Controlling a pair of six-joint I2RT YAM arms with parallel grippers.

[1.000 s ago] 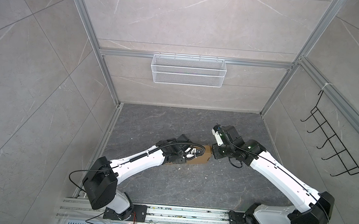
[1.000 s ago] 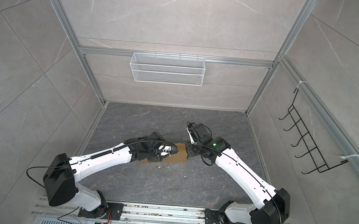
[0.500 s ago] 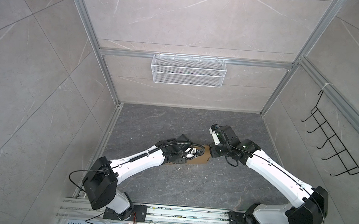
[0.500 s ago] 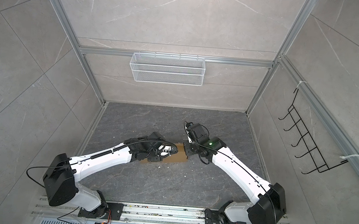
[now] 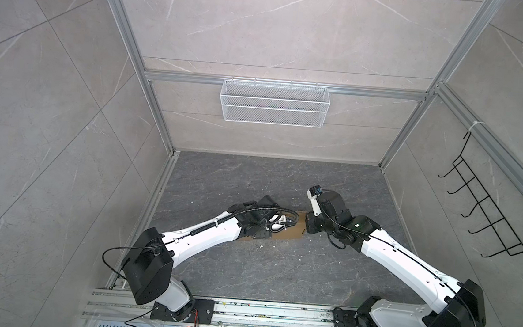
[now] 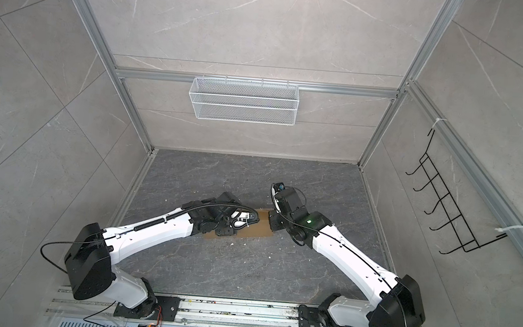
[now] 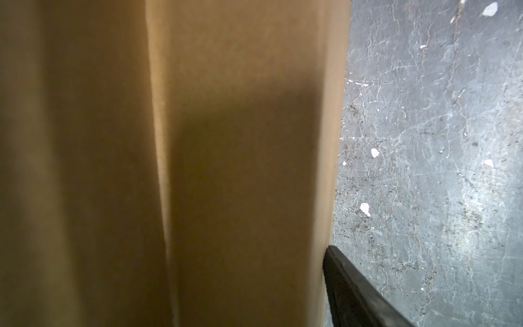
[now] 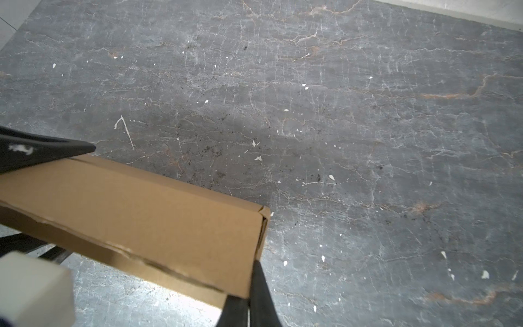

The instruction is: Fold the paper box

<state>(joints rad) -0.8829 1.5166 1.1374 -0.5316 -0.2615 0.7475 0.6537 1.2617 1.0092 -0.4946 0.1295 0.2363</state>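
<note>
Two claws sat at the paper box (image 8: 147, 209) on the table (image 8: 339, 113): the right claw (image 8: 250, 294) clenched at its end corner, the left claw (image 5: 281, 225) straddling it, grip impossible to tell. Folding looked nearly finished; next, I guessed, pressing the lid seam (image 8: 158, 263) home. Arms (image 5: 203, 233) hid most from above.
</note>
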